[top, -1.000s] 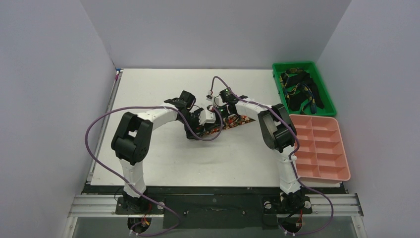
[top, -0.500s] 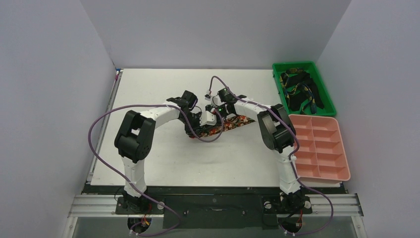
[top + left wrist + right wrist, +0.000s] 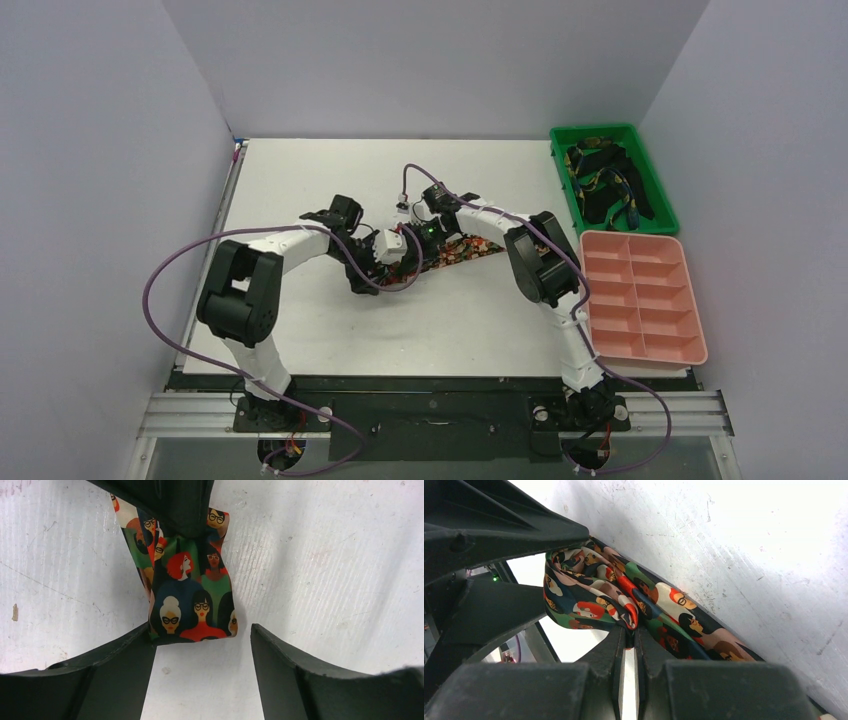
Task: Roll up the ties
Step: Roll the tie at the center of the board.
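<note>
Shows, nearest, left gripper [image 3: 200,647] parted astride the folded printed tie [image 3: 192,605] at mid-table (probably readying a grip), just beyond it right gripper [image 3: 629,630] pinched shut on that fold to pin it, and farthest, spare ties [image 3: 600,185] in green bin [image 3: 592,129].

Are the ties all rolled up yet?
Just starting. The printed tie has only its end folded over; the right end effector pinches that fold while the left end effector stands open around it. No tie looks fully rolled, and more ties wait loose in the green bin.
</note>
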`<move>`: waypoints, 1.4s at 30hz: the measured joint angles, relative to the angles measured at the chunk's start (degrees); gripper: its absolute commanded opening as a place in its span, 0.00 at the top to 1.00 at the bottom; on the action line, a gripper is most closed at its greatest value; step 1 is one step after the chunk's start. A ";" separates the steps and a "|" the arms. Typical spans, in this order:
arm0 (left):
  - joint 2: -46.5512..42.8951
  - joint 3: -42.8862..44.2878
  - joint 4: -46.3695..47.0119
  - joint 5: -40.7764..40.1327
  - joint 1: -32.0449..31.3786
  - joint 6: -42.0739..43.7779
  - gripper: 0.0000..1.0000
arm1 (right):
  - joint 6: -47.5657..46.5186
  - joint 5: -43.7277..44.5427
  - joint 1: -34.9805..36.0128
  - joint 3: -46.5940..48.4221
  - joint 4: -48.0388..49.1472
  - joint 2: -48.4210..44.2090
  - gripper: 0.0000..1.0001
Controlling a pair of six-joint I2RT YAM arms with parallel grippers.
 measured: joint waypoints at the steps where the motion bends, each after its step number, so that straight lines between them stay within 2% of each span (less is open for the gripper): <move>1: -0.42 -0.66 0.63 0.31 0.20 -0.04 0.35 | -0.22 0.00 -0.02 0.02 -0.15 0.00 1.00; 11: -2.03 -3.19 6.16 0.42 -0.42 -2.67 0.21 | -0.92 -0.52 -0.02 0.13 -0.52 -0.07 1.00; 14: -2.03 -3.06 7.37 -1.14 -1.95 -3.65 0.21 | -1.05 -0.59 -0.02 0.13 -0.52 -0.11 1.00; 17: -1.40 -1.55 7.89 -3.52 -5.01 -4.04 0.37 | -1.05 -0.79 -0.02 0.20 -0.59 -0.11 1.00; 18: -0.72 -0.46 7.76 -4.13 -6.05 -4.07 0.47 | -1.05 -0.83 -0.02 0.26 -0.66 -0.11 1.00; 20: 1.49 2.40 7.26 -4.85 -7.65 -4.04 0.60 | -1.05 -0.85 -0.04 0.33 -0.74 -0.11 1.00; 23: 4.50 5.49 6.23 -5.51 -8.41 -4.11 0.69 | -0.96 -0.90 -0.24 0.33 -0.70 -0.11 1.00; 24: 4.92 5.73 5.75 -5.49 -8.24 -3.91 0.73 | -0.83 -1.03 -0.39 0.33 -0.70 -0.11 0.96; 26: 5.01 5.73 5.73 -5.18 -7.85 -3.48 0.76 | -0.33 -1.46 -0.72 0.33 -0.44 -0.11 0.84; 30: 5.01 5.73 5.09 -5.07 -7.15 -2.05 0.82 | 1.09 -2.25 -1.44 0.33 -0.13 -0.20 0.74; 36: 5.01 5.90 3.37 -4.96 -5.99 1.05 0.86 | 1.51 -1.86 -7.56 0.11 -1.55 -2.40 0.72; 42: 5.03 6.82 -0.66 -5.01 -4.02 6.32 0.86 | -9.29 8.13 -17.55 0.11 -11.52 -7.58 0.76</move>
